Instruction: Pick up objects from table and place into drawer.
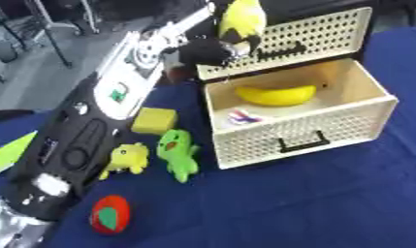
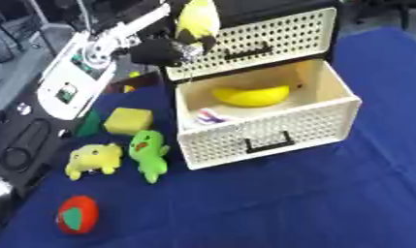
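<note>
The left hand [image 1: 217, 48] grips a yellow object [image 1: 242, 19] above the back of the open cream drawer [image 1: 329, 128], which already holds a yellow banana [image 1: 276, 95] and a small pale item [image 1: 242, 116].

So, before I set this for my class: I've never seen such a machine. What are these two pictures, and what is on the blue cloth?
Both pictures come from the two eyes of a camera in a humanoid robot's head, looking down, so they nearly match. The long black and silver limb is its left arm; the left hand holds a yellow object above a cream perforated drawer unit. Its open drawer already holds a banana and a small colourful item. On the table lie a yellow block, a yellow plush, a green plush and a red ball.
</note>
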`<action>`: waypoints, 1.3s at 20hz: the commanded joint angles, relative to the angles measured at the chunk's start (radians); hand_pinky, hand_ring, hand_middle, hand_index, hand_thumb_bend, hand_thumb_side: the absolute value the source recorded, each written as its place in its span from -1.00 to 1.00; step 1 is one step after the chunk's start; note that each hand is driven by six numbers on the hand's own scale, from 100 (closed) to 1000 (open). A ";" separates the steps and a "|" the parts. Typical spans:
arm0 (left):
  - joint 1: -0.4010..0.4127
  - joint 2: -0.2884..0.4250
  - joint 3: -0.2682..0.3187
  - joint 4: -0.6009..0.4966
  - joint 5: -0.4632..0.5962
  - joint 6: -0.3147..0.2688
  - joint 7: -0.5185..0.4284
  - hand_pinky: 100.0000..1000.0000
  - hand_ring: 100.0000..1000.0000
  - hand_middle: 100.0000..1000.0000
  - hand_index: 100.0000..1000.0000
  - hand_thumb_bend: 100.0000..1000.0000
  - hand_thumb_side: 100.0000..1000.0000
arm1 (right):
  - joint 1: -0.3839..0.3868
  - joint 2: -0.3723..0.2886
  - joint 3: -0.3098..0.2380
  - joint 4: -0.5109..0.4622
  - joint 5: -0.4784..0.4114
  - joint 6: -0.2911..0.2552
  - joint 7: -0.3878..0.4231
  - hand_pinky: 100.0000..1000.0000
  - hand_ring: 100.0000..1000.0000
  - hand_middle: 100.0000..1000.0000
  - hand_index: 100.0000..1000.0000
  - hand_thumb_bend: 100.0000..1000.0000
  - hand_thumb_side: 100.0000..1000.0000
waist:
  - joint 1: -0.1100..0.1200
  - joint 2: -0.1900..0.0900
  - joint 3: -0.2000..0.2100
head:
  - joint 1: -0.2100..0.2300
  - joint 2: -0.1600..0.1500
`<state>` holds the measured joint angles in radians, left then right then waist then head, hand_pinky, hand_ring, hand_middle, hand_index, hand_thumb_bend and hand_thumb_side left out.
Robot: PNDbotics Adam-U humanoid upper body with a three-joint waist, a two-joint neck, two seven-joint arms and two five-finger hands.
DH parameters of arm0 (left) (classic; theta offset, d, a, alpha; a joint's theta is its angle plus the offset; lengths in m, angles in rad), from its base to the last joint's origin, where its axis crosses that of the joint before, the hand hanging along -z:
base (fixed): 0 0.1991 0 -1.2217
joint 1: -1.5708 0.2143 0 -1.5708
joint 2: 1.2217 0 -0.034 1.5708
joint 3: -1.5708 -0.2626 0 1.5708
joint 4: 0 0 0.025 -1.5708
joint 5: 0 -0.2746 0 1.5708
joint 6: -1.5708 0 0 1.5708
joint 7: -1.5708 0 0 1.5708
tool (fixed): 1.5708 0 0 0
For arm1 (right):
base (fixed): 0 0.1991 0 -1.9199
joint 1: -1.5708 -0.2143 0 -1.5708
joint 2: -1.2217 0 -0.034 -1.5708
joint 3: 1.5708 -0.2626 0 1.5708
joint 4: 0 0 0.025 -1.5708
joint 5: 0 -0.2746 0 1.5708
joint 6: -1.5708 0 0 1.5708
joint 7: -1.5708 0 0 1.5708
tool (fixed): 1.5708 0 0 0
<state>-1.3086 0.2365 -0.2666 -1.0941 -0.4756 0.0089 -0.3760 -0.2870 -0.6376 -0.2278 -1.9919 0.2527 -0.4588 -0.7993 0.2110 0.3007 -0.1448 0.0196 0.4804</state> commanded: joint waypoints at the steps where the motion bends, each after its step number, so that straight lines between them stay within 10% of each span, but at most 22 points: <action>1: -0.002 0.011 0.018 0.026 -0.007 0.000 -0.011 -0.56 0.01 0.00 0.80 -0.32 0.24 | -0.013 -0.021 -0.006 -0.008 -0.002 -0.100 -0.108 -0.32 0.04 -0.01 0.29 -1.00 0.50 | -0.005 -0.010 -0.007 | 0.000 -0.008; 9: 0.004 0.009 0.047 0.072 -0.033 -0.072 -0.056 -0.39 0.28 0.26 1.00 0.37 0.68 | -0.008 -0.007 -0.006 -0.008 0.007 -0.087 -0.108 -0.32 0.04 -0.01 0.28 -1.00 0.49 | -0.004 -0.006 -0.011 | 0.003 -0.010; 22: 0.011 0.018 0.084 0.005 -0.011 -0.083 0.025 -0.44 0.21 0.19 1.00 0.10 0.68 | -0.002 -0.004 0.000 -0.008 0.012 -0.090 -0.108 -0.33 0.04 -0.01 0.28 -1.00 0.49 | -0.009 -0.004 -0.007 | 0.009 -0.008; 26: 0.015 0.035 0.094 -0.090 0.046 -0.066 0.052 -0.57 0.04 0.02 0.73 0.03 0.66 | 0.008 0.002 -0.002 -0.008 0.016 -0.088 -0.108 -0.33 0.03 -0.01 0.28 -1.00 0.49 | -0.014 -0.003 0.006 | 0.008 -0.007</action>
<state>-1.2764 0.2358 -0.1880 -1.1402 -0.4490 -0.0616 -0.3369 -0.2752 -0.6204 -0.2271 -1.9902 0.2627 -0.4503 -0.8079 0.2143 0.3149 -0.1390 0.0254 0.4800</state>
